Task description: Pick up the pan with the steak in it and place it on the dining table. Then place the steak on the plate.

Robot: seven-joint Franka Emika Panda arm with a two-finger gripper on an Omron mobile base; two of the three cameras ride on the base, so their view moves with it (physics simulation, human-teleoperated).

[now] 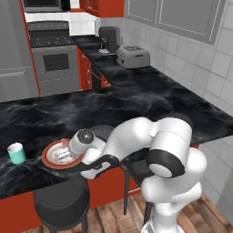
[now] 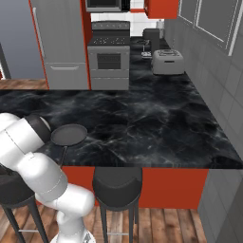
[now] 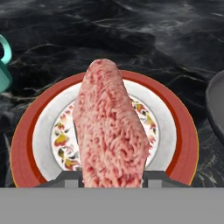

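The gripper (image 3: 112, 183) is clamped on the flat pinkish-red slab of steak (image 3: 110, 131), holding it over the round plate with orange-red rim (image 3: 26, 144) on the glossy black marbled dining table (image 1: 136, 104). If released while tilted, the steak may land on the rim or slide toward the empty dark round pan (image 2: 69, 135) beside.

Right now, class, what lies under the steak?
Beneath the steak, held in the gripper, sits the plate: orange-red rim, cream centre with a floral pattern. The plate's middle is covered by the meat.
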